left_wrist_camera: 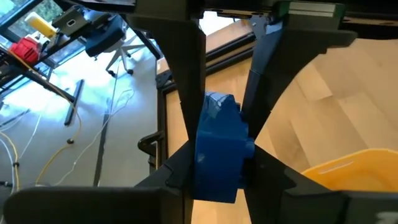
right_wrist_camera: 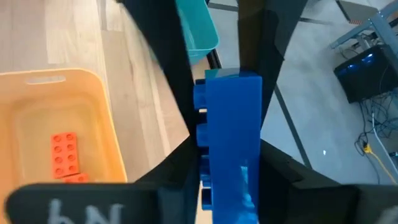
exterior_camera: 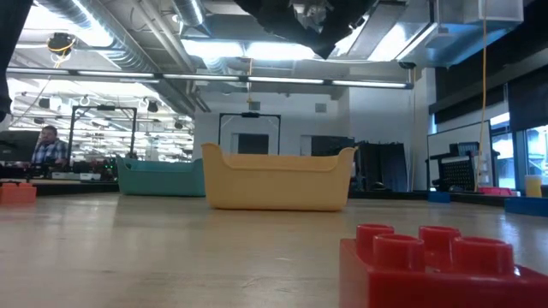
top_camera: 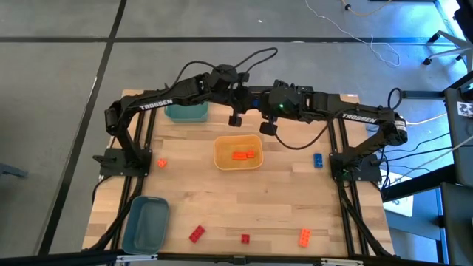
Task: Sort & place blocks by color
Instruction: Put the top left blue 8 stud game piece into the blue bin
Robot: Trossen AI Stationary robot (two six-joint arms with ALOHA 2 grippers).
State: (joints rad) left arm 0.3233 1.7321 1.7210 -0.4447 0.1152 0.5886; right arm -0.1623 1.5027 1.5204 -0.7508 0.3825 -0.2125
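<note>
1. Step in hand: this looks to me like a hand-over. The two arms meet above the table's 12 o'clock edge, just beyond the yellow bin (top_camera: 220, 157) at the centre, with one blue block (left_wrist_camera: 217, 149) between them.
2. Left gripper (top_camera: 236, 118): its own camera shows both dark fingers pressed against the sides of the blue block, part-closed and clamped on it.
3. Right gripper (top_camera: 267, 127): its camera shows the block standing on end between its fingers, which also touch it on both sides. I read both grippers as gripping the same block, held in the air and clear of the wood.
4. Next move, as I judge it: one gripper must let go cleanly while the other holds firm. The blue bin (top_camera: 144, 222) sits at 7 o'clock on the left arm's side, so the left arm seems the natural carrier. A slack grip at the release could drop the block.
5. Progress: orange blocks (top_camera: 242, 155) lie in the yellow bin. The teal bin (top_camera: 185, 112) at 11 o'clock shows nothing inside that I can make out.
6. Loose on the table:
   - an orange block (top_camera: 161, 163) at 9 o'clock
   - another blue block (top_camera: 318, 159) at 3 o'clock
   - two red blocks (top_camera: 196, 234) near 6 o'clock
   - an orange one (top_camera: 304, 236) at 5 o'clock
</note>
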